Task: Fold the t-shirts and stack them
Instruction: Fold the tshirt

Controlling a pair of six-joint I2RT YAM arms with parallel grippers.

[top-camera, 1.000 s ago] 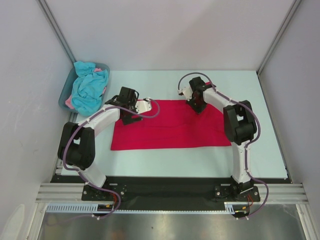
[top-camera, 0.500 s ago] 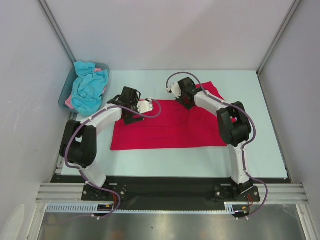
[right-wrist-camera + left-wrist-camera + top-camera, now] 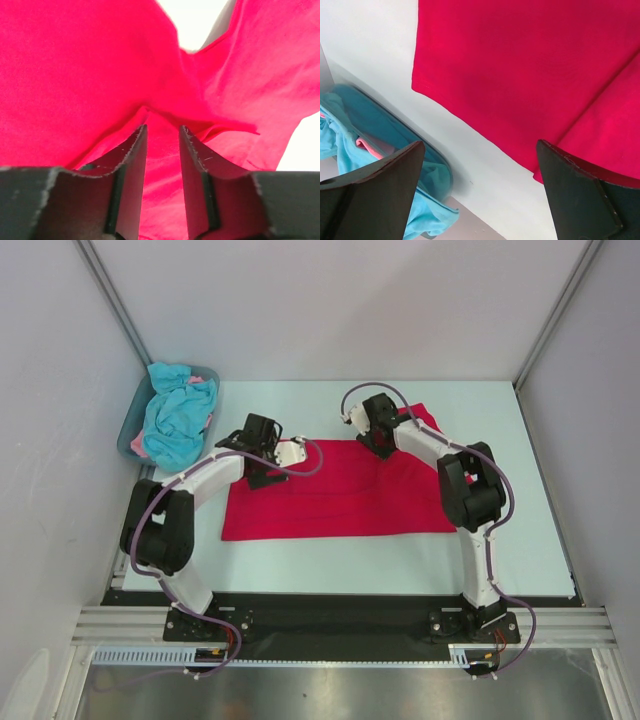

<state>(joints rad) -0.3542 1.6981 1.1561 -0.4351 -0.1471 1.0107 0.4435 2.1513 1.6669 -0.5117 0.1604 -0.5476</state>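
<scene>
Seen from above, a bright crimson red t-shirt [image 3: 335,502] lies spread as a wide, flat rectangle across the middle of the pale surface [image 3: 300,555]. Its near edge runs straight, while at the far right the cloth juts toward the back and is rumpled.

At the shirt's far left corner, the left claw [image 3: 262,478] hangs over the cloth. Its wrist view shows the left claw [image 3: 480,145] with its two dark fingers [image 3: 375,195] spread wide apart and nothing between them. Below them are the shirt's edge and a strip of bare surface.

Along the shirt's far edge, right of centre, the right claw [image 3: 378,445] points down onto the cloth. Up close, the right claw [image 3: 162,127] has its fingers [image 3: 130,170] parted by a narrow gap. A raised ridge of red cloth runs up to that gap. I cannot tell whether the cloth touches the fingers.

At the far left corner, well apart from the red shirt, sits a grey-blue plastic tub [image 3: 125,435]. A crumpled turquoise-blue t-shirt [image 3: 178,425] is heaped in it, spilling over the rim. A bit of pink t-shirt [image 3: 138,447] peeks out beneath.
</scene>
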